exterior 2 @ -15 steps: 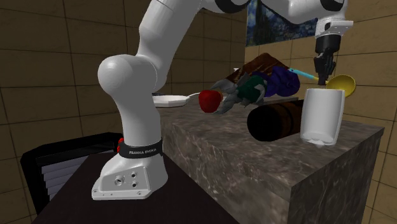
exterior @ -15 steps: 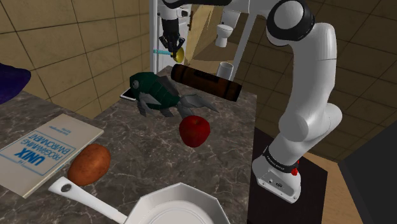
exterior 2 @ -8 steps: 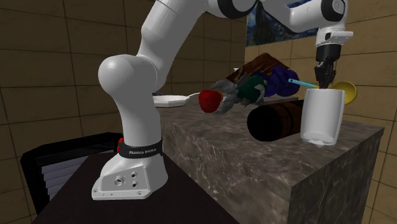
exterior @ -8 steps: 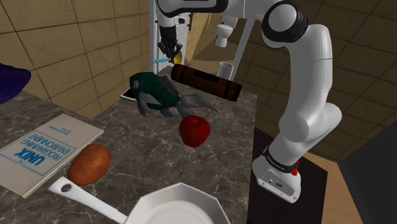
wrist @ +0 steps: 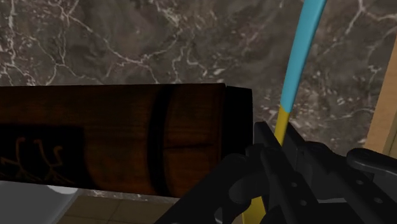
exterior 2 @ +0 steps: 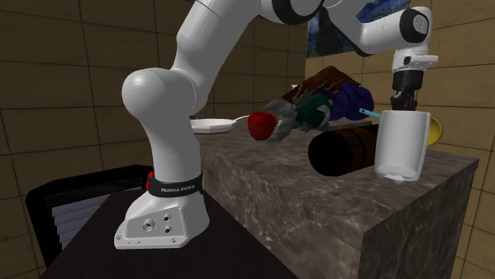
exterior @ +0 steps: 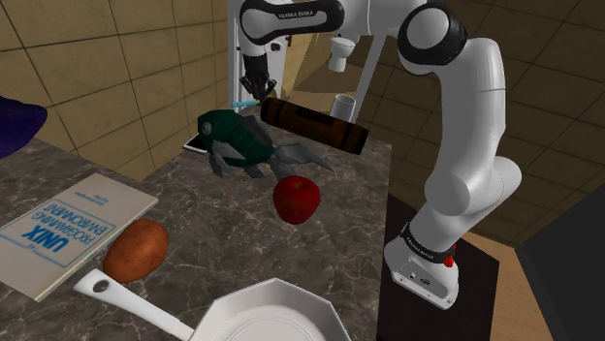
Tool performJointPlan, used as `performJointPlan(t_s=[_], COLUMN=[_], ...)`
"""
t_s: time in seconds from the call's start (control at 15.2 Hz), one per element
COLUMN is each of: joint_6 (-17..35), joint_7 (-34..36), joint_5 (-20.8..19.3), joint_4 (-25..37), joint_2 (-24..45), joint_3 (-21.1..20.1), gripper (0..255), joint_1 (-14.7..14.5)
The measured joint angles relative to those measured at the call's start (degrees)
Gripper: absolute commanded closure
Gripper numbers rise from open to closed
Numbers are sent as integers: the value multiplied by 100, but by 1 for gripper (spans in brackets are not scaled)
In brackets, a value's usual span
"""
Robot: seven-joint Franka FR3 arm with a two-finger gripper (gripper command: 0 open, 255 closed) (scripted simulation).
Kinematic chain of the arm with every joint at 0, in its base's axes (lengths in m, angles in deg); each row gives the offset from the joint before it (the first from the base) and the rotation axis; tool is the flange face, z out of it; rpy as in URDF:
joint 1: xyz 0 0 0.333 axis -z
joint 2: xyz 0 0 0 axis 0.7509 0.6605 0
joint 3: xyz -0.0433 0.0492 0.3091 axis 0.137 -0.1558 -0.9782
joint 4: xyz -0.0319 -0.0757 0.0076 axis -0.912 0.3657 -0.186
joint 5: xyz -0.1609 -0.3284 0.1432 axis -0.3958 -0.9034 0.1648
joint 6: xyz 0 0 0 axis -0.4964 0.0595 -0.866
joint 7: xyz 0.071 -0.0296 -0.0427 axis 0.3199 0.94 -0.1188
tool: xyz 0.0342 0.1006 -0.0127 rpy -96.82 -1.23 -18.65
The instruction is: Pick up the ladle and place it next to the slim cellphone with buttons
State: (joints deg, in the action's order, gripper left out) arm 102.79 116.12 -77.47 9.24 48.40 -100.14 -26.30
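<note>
The white arm (exterior: 463, 145) rises from its base, folds at the elbow and stretches out level. The wrist is turned so that the black gripper (exterior: 255, 95) points straight down. Its fingers (wrist: 318, 168) are closed tight on the ladle (wrist: 298, 57), whose thin handle is pinched between them and runs on past the fingertips.

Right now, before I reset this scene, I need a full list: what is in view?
ladle: 1, blue and yellow, in the gripper
cylinder: 1, dark brown, lying at far end
cup: 1, white, beside the cylinder
toy: 1, green, mid-counter
phone: 1, white, beside the toy
apple: 1, red, near the toy
potato: 1, orange-brown, by the book
book: 1, white and blue, near end
pan: 1, white, near end
lump: 1, dark blue, shoulder view's left edge
counter: 1, dark veined, under everything
arm: 1, white, beside the counter
gripper: 1, black, shut on the ladle
</note>
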Motion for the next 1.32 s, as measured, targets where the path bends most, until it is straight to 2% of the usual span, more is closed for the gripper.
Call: performJointPlan(t_s=[0.53,0.73,0.86,0.92,1.19,1.32], joint_6=[467,427,500,491,813,574], joint_7=[140,125,147,140,114,114], joint_5=[-122,-144,-120,-132,-126,-130], joint_4=[-252,-160,-325,-279,-263,-243], joint_2=[90,149,46,78,157,178], joint_3=[25,38,6,13,23,40], gripper=[255,255,255,0,0,0], joint_1=[1,-22,41,29,16,1])
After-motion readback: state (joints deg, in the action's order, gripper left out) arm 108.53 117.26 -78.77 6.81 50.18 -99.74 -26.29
